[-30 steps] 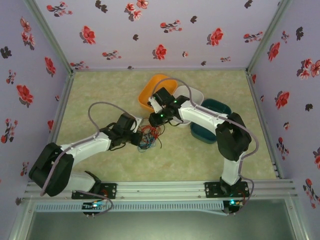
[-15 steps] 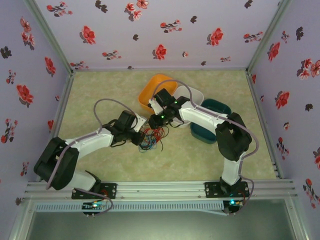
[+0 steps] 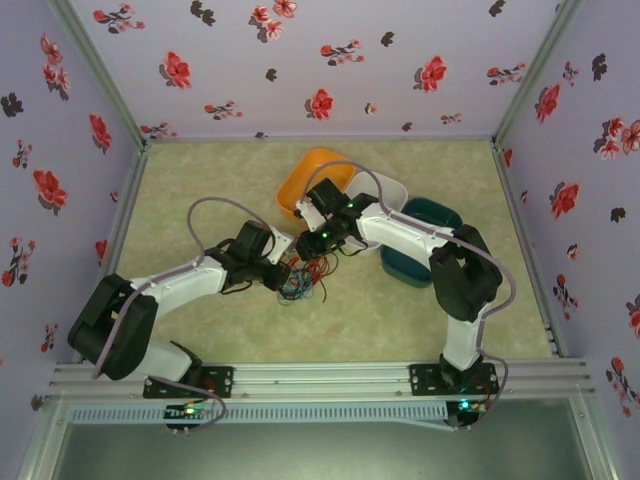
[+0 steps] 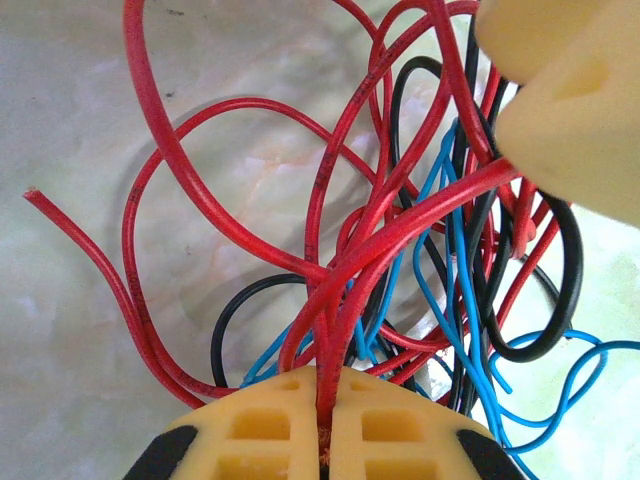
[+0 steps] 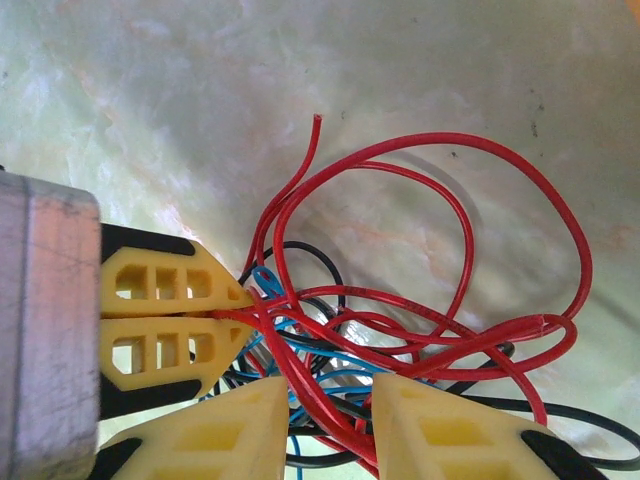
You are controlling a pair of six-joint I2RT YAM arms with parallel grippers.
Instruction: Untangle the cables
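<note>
The cables [image 3: 301, 277] sit bunched in one knot of red, blue and black loops near the middle of the table [image 3: 190, 190], and both arms are right on top of it. The left gripper [image 4: 322, 392] comes in from the left side of the knot. Its jaws are pressed together on a red strand that rises straight out of the pinch. That strand then bends off towards the right gripper [image 5: 330, 415], which hangs over the far right side of the bundle. The right jaws stand partly apart, with red and blue strands running through the gap. From here it looks as if nothing is clamped, though the overhead view is too small to settle that. So the line that counts runs between the two grippers, along that red strand, and the grippers are very close together. To separate anything they would have to draw apart along that line. A loose red end [image 4: 30, 194] pokes out on the open side. The left arm has bare table behind it and towards the near edge. The right arm has less room: the orange bowl [image 3: 298, 172], white bowl [image 3: 393, 188] and teal bowl [image 3: 432, 214] lie just beyond it.
</note>
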